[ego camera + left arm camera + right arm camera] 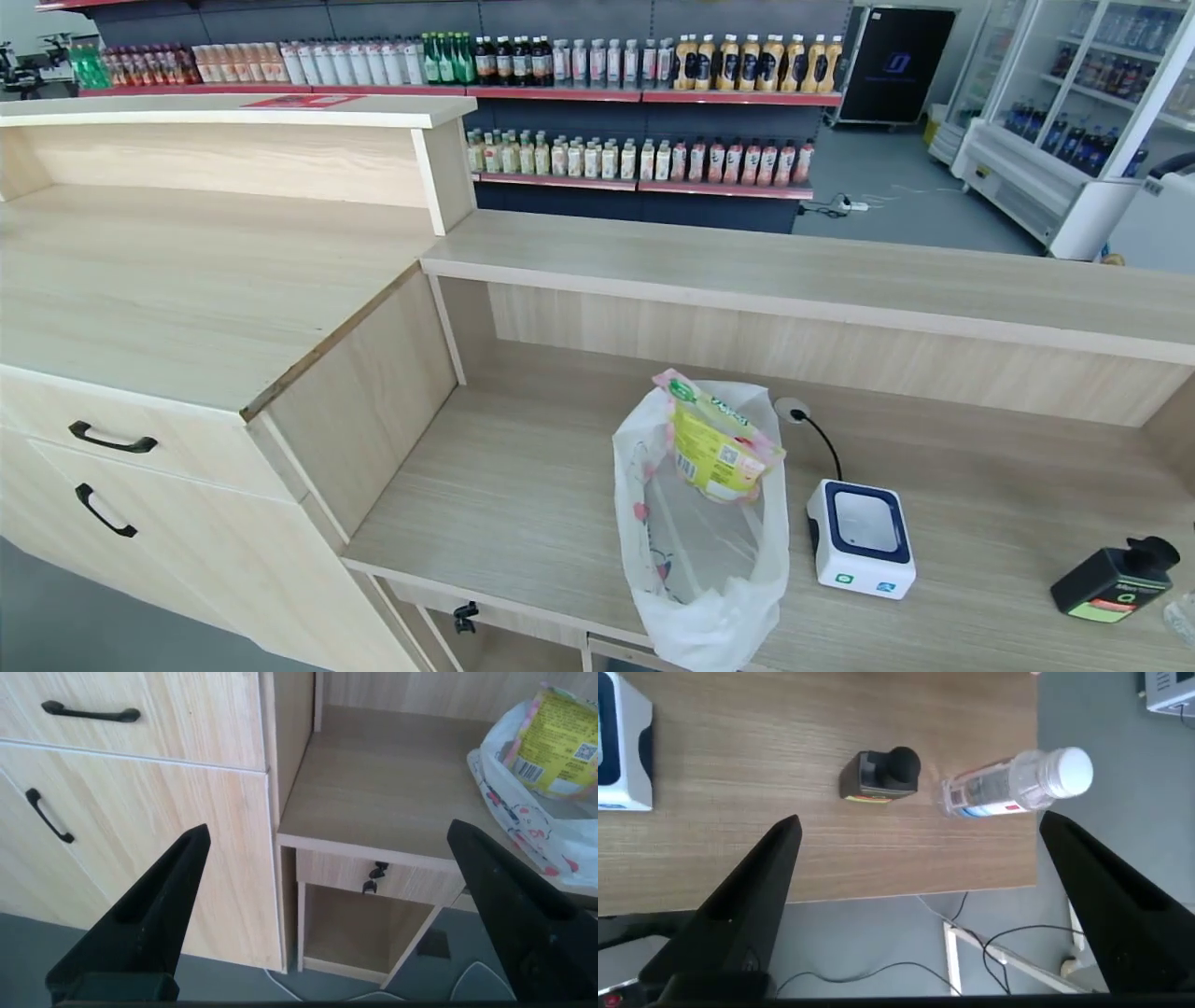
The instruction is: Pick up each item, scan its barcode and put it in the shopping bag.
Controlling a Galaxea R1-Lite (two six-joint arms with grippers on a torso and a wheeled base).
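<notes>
A white plastic shopping bag (700, 569) stands open on the lower counter, and a yellow-green snack pouch (717, 439) sticks out of its mouth. The bag (519, 793) and pouch (563, 728) also appear in the left wrist view. To the bag's right sits the white and blue barcode scanner (859, 537). A black bottle (1114, 581) stands at the counter's right end, with a clear water bottle (1018, 782) standing beside it. My left gripper (327, 924) hangs open and empty in front of the counter. My right gripper (924, 915) is open and empty above the counter's front edge, near the black bottle (882, 773).
A taller cabinet (187, 289) with black-handled drawers stands left of the lower counter. A raised ledge (803, 271) runs along the back. The scanner's cable (826, 443) runs to a hole in the counter. Cables (990, 947) lie on the floor below the right end.
</notes>
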